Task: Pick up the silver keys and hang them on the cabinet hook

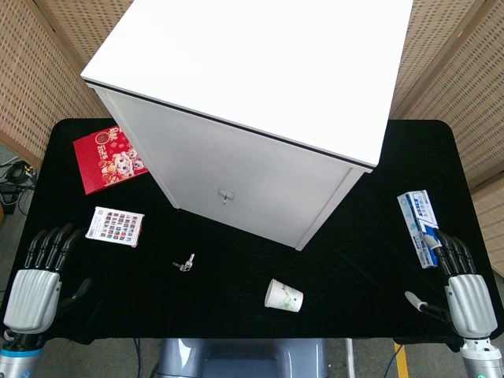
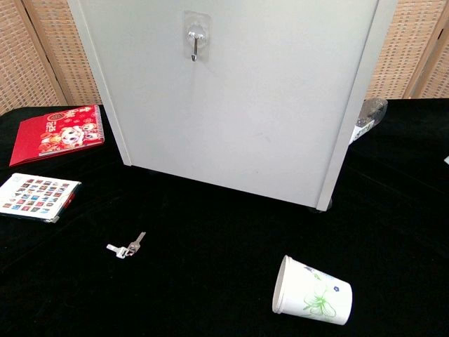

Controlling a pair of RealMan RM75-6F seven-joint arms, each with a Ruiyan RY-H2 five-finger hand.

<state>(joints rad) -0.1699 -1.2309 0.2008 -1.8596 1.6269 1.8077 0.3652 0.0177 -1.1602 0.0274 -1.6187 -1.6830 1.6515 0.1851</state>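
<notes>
Keys [image 2: 126, 246] lay on black table [image 1: 236, 315] before cabinet [image 2: 238, 105], hook [image 2: 195, 43] bare. Left hand [image 1: 35, 287] and right hand [image 1: 468, 295] empty, fingers spread.

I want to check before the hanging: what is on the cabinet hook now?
Nothing hangs on the cabinet hook; it shows bare. The silver keys lie on the black table. The hook's back side cannot be seen.

Left hand [image 1: 33, 293] and right hand [image 1: 469, 299] raised above the table, fingers straight (nothing held), well apart.
</notes>
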